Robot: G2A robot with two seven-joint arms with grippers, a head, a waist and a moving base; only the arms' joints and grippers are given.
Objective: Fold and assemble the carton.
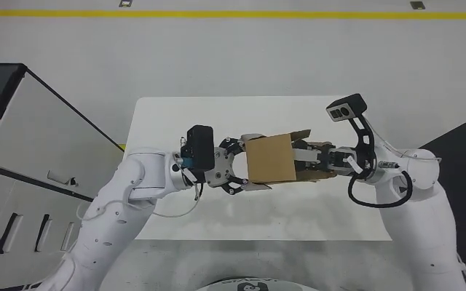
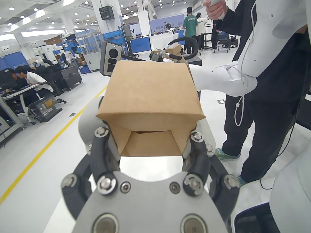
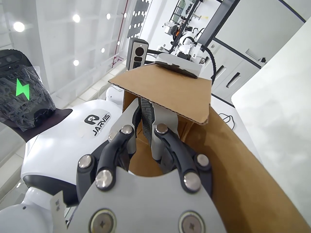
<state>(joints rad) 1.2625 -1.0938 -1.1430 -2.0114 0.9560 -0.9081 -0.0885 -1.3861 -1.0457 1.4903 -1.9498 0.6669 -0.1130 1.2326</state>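
The brown corrugated cardboard carton (image 1: 271, 160) is lying sideways over the white rectangular table (image 1: 175, 124), held between the two arms. The left hand (image 2: 149, 134) is spreading wide and clasping one end by both sides, while the right hand (image 3: 145, 109), its fingers drawn nearly together, is reaching into the opposite open end beneath a raised flap (image 3: 170, 93).

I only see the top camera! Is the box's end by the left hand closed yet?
Observer: Not fully. On the box, two end flaps fold inward with a dark slit between them.
Operator: Is the other end shut?
Observer: No, it's open. The right hand reaches inside.
Operator: Is anything in its way?
Observer: One loose flap lies across it.
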